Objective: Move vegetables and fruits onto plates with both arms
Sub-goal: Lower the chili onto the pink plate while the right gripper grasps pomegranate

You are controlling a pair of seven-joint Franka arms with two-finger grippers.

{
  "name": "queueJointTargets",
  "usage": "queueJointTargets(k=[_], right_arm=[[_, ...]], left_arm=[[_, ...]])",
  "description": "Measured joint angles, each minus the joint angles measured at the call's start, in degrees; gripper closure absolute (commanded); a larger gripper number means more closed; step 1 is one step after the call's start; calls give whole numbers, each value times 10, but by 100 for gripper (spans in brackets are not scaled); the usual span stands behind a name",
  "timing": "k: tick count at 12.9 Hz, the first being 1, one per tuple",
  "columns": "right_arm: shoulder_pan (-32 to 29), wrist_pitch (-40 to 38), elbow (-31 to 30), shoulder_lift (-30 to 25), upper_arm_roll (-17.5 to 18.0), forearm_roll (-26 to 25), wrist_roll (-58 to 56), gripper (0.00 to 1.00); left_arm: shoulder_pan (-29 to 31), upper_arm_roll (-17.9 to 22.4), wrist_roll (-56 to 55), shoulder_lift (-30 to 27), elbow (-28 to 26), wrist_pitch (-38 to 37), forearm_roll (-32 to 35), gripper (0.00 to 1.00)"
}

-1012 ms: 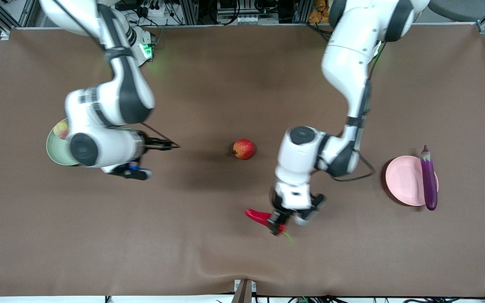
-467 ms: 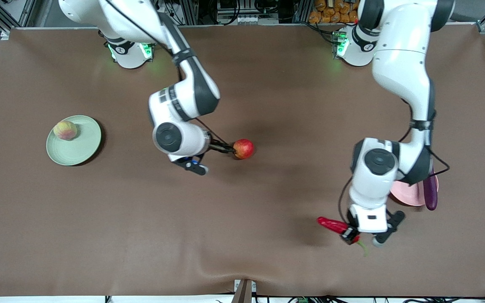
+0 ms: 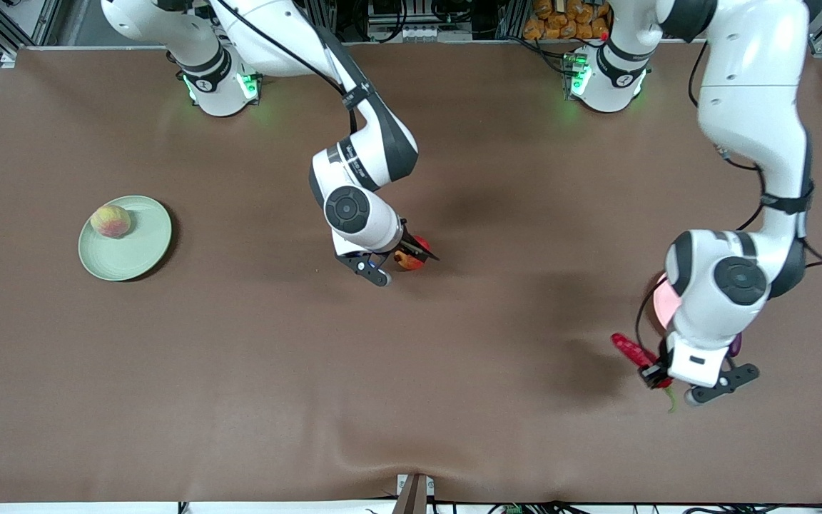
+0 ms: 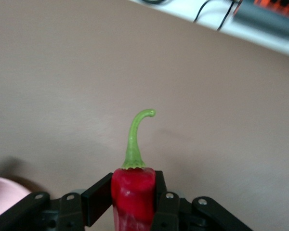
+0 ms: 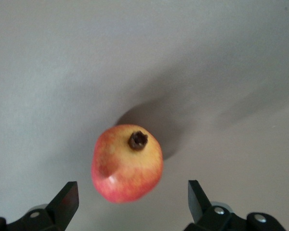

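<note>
Vegetables and fruits: four pieces, two already dealt with by the look of it, one in hand, one still on the desk.
Desk [image 3: 240,371]: brown mat, a plate toward each arm's end, which suits one arm serving each plate.
Left arm: reaches out over the pink plate's edge, carrying the chili.
Right arm: bent down at the desk's middle, over the pomegranate.
Green plate [image 3: 141,246]: toward the right arm's end; the peach [image 3: 110,220] lies on it near the rim.
Pink plate [image 3: 663,303]: mostly hidden under the left arm; only a sliver shows.
Eggplant [image 3: 736,345]: just a purple tip visible beside the left wrist; whether it rests on the pink plate I cannot tell.
Chili [image 4: 132,199]: pinched across its body near the stem end, stem poking out ahead, tip trailing clear of the desk, likely so it can be laid flat on the pink plate.
Pomegranate [image 5: 127,170]: on the desk, crown up, sitting below and ahead of the spread fingers, not yet touched.
Left claw [image 4: 133,195]: pressed onto the chili.
Right claw [image 5: 130,202]: spread wide, still above the pomegranate, seemingly lined up to close on it.
</note>
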Motion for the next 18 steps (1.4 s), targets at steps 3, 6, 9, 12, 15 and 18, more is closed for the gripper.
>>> queueJointTargets(k=[3,6,9,12,15,18], right_arm=[[2,41,3,11,6,0,68,0],[9,46,9,21,9,0,77,0],[21,46,9,25,11,0,81,0],[24,46,9,33,11,-1,85,0],[25,46,8,48,10,-9,85,64],[24,50,12,52,6,-12,85,100]], left_arm=[[35,0,136,-20,-27,-46,0,100],[61,0,246,-22,-38,-83,0,100],[61,-1,273,-16,-60,-88,33,100],[64,0,283,-10,-66,-88,62,46],[65,0,290,-10,-65,-88,64,0],[65,0,290,-10,-62,-88,64,0]])
